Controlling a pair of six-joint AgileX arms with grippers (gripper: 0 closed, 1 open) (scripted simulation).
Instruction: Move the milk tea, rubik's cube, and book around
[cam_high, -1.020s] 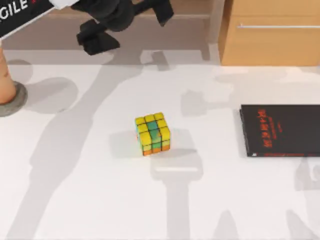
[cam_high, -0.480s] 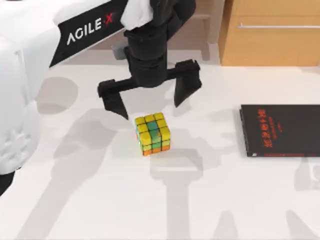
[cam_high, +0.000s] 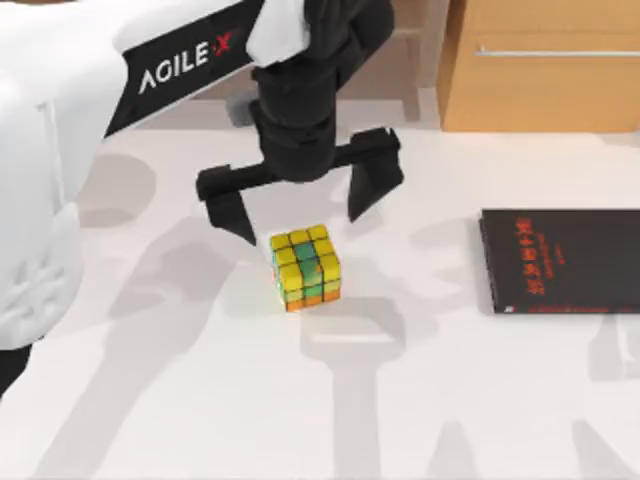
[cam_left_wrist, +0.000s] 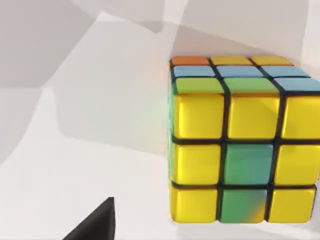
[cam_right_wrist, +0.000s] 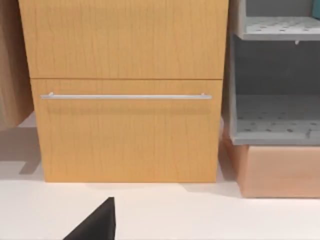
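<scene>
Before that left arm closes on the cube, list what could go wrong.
1. The open left gripper sits toward the cube's far edge, not centred over it; coming down, a finger could clip the top and knock it aside.
2. If the cube gets slightly turned against the finger line, closing might twist it rather than grip flat faces.
3. A shoved cube could slide toward the black book at the table's right.

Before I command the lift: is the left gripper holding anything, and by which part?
Nothing is held. The left gripper hangs open above the yellow-and-green rubik's cube, fingers clear of it.
</scene>
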